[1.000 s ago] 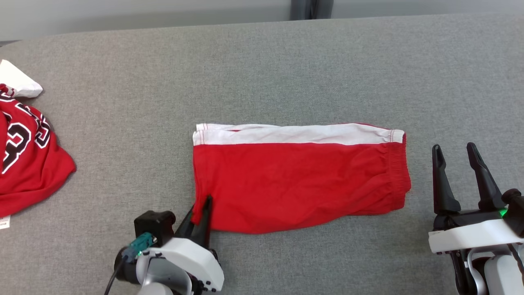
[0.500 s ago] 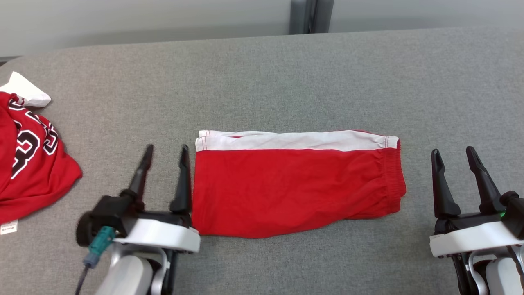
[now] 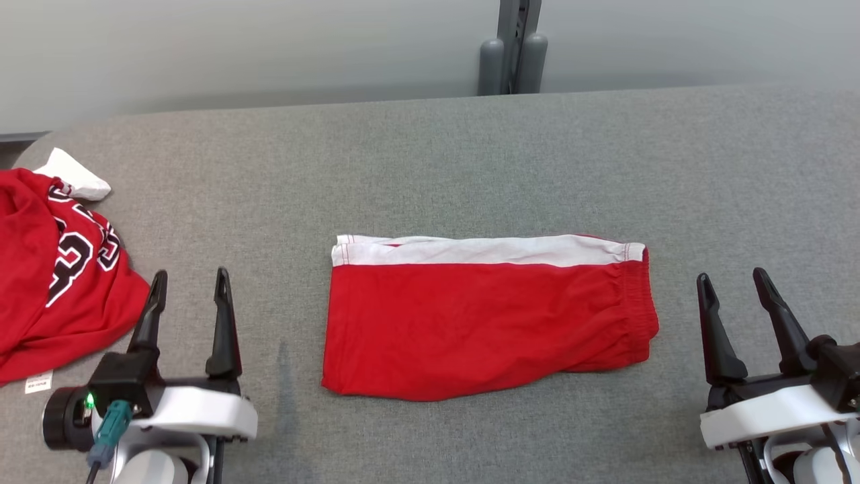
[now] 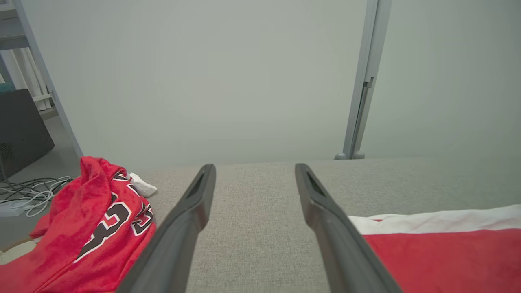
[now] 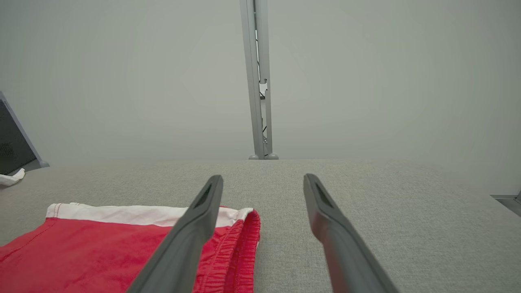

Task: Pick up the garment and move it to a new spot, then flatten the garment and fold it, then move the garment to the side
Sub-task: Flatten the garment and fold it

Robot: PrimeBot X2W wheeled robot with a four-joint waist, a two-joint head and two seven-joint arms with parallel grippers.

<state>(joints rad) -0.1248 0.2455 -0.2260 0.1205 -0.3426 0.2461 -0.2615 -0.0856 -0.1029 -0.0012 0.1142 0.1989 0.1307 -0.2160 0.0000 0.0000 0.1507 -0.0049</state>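
One jersey crumpled left | shorts folded flat, centre

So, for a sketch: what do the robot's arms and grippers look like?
The left gripper and right gripper match: two long, tapered dark fingers, black base, white wrist shell. The left carries a teal plug, dark cable and green light.

Red jersey cut off at the left edge, its small label unreadable, shorts cropped by both wrist views' edges
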